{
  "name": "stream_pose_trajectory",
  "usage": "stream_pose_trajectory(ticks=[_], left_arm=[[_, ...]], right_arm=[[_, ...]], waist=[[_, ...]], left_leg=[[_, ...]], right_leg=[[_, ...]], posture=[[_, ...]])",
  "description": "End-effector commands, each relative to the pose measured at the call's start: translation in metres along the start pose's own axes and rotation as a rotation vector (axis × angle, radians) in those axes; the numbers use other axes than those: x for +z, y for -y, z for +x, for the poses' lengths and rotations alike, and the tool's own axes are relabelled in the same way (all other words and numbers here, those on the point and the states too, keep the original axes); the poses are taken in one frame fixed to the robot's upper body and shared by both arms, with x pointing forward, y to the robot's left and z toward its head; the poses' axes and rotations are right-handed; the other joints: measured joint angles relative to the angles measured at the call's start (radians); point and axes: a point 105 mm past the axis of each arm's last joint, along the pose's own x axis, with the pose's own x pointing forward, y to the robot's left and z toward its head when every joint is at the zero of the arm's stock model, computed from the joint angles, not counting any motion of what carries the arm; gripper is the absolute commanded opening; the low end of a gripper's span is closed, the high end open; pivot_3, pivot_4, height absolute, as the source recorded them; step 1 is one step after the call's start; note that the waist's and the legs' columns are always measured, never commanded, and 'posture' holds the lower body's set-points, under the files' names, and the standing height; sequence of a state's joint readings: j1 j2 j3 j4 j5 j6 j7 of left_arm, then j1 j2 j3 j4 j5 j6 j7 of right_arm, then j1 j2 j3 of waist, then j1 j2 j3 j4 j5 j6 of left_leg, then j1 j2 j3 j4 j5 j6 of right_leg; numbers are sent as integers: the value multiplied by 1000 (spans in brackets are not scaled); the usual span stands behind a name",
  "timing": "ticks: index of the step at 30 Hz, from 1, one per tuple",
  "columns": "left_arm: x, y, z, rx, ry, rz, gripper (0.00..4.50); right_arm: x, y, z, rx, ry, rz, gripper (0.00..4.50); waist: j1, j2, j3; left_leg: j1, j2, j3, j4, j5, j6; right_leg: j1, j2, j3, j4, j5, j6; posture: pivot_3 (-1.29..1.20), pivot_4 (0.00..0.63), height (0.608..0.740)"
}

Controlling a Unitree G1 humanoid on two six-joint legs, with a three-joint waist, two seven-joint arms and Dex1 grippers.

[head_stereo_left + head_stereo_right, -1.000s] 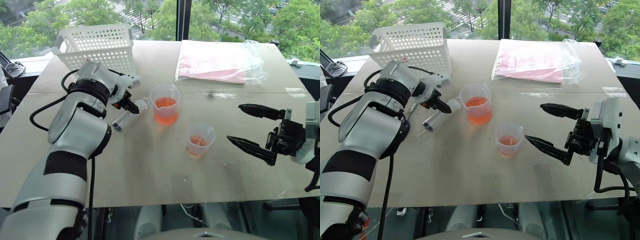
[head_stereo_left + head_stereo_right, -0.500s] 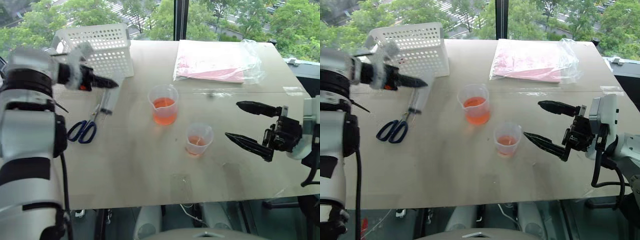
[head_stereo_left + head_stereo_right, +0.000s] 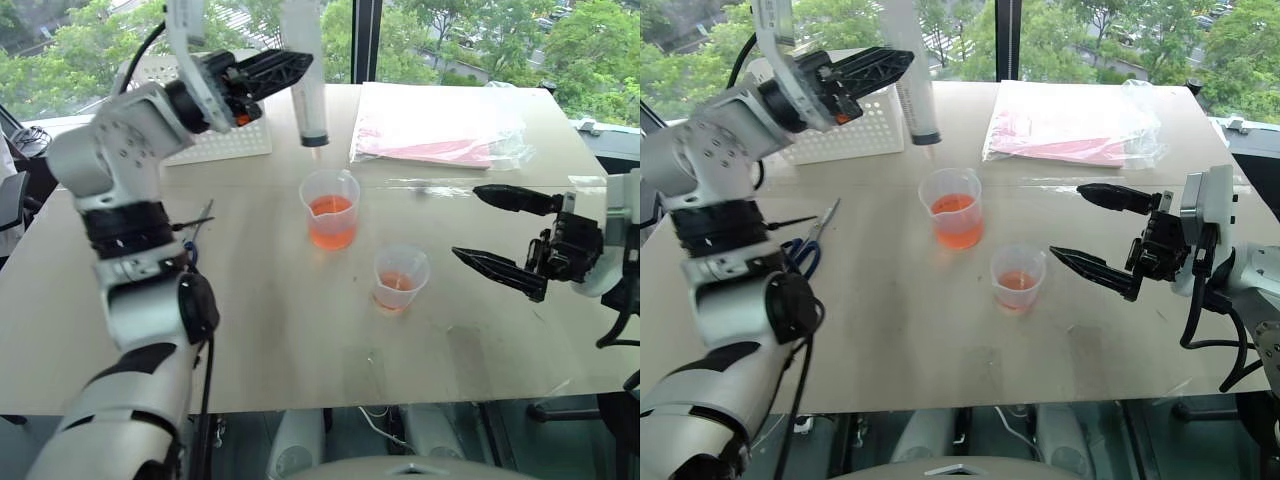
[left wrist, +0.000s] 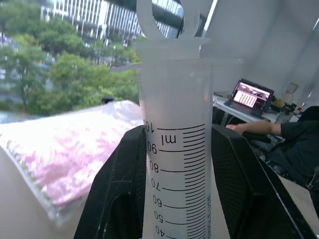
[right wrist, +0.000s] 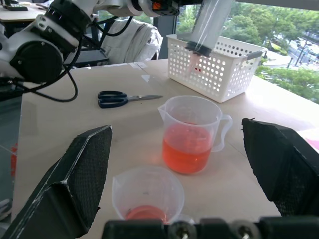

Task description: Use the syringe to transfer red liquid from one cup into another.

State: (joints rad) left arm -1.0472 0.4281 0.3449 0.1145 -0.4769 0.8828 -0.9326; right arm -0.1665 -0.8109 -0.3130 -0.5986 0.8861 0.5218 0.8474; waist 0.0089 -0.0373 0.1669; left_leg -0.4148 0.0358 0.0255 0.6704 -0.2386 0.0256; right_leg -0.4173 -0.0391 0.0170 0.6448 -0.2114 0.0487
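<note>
My left gripper (image 3: 290, 70) is shut on the syringe (image 3: 305, 90), a clear barrel with a printed scale, and holds it nearly upright with the tip down. The tip hangs high above the table, just behind the larger spouted cup (image 3: 331, 208), which is about a third full of red liquid (image 3: 331, 228). In the left wrist view the black fingers (image 4: 119, 189) clamp the syringe barrel (image 4: 177, 149) from both sides. The smaller cup (image 3: 401, 279) stands nearer and to the right with a little red liquid in it. My right gripper (image 3: 467, 222) hovers open to its right, empty.
A white perforated basket (image 3: 215, 140) stands at the back left. Blue-handled scissors (image 3: 810, 235) lie on the table left of the cups. A clear bag with pink contents (image 3: 435, 125) lies at the back right. A person sits at a laptop (image 4: 294, 144) beyond the table.
My left gripper has lifted the syringe off the table, swung it right and turned it upright over the back of the larger cup. The scissors have come into view. The right gripper has stayed put.
</note>
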Motion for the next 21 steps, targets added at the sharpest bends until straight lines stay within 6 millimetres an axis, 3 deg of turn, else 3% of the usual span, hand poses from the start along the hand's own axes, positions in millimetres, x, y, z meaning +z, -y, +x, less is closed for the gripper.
stream_pose_trajectory(ticks=[1,8,13,21], left_arm=[[1,13,1,-22,65,162,1325],[-46,11,-8,-30,15,259,1325],[-78,8,-10,-2,-11,315,1325],[-112,9,-11,26,-15,308,1325]], right_arm=[[14,0,3,-16,28,-69,4500],[17,14,17,-123,25,-88,4500],[32,36,36,-207,65,-99,4500],[38,67,63,-283,-4,-133,4500]], waist=[[-2,0,0],[-1,0,0],[3,1,0],[5,1,0]], left_leg=[[0,0,0,0,0,0],[1,1,0,0,0,0],[0,1,7,0,0,0],[-1,1,7,0,0,0]], right_leg=[[0,0,0,0,0,0],[0,2,0,0,0,0],[0,2,1,-1,0,0],[0,2,0,-2,0,-1]], posture=[[0,150,740],[0,150,740],[0,150,740],[0,150,740]])
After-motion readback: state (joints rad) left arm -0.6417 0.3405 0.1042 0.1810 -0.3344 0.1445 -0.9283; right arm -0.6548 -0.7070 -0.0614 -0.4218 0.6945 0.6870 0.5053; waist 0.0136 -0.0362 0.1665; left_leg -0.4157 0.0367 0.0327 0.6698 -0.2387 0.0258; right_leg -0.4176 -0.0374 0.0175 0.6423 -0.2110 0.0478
